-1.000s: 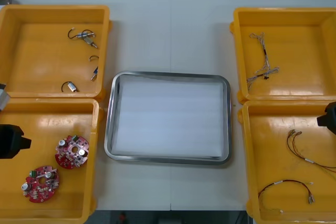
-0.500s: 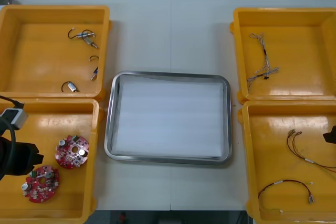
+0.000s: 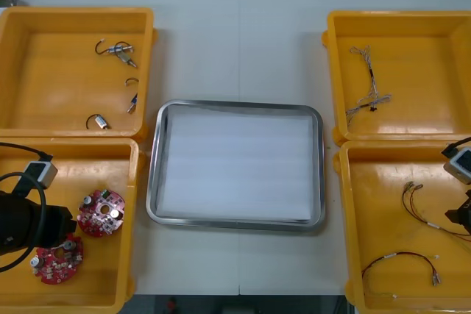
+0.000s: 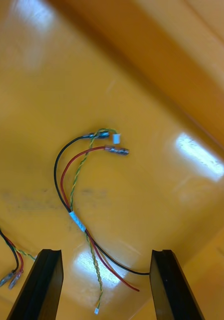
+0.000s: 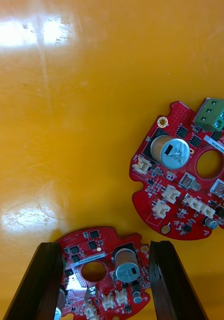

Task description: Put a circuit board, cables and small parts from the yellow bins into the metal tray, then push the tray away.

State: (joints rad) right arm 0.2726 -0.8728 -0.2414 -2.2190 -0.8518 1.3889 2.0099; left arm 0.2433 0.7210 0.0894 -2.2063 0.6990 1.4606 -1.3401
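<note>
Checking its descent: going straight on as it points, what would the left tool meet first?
Most likely the red circuit board between the left tool's open fingers, lying in the yellow bin; depth is unclear.

The front camera looks steeply down at the whole surface [image 3: 239, 42]. Both wrist cameras sit close inside its near bins [image 3: 103, 277].

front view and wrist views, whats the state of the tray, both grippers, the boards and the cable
metal tray: empty, white inside
left gripper: open, above the nearer circuit board
other circuit board: lying flat, untouched
right gripper: open, above the red and yellow cable
red and yellow cable: lying loose, not gripped
</note>
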